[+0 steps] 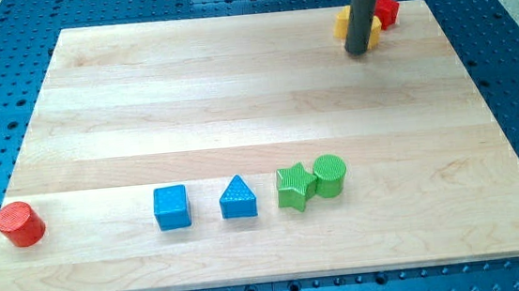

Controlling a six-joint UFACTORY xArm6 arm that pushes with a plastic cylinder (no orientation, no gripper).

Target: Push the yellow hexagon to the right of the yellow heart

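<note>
The dark rod comes down at the view's top right, and my tip (357, 51) rests on the board. The rod stands in front of two yellow blocks and hides part of each. The yellow heart (340, 24) shows at the rod's left side. The yellow hexagon (375, 30) shows at the rod's right side, close to the heart. My tip is just below the gap between them. I cannot tell whether the two yellow blocks touch.
A red star (386, 9) sits just up and right of the hexagon near the board's top edge. Along the bottom lie a red cylinder (19, 224), blue cube (172, 207), blue triangle (238, 198), green star (293, 187) and green cylinder (330, 175).
</note>
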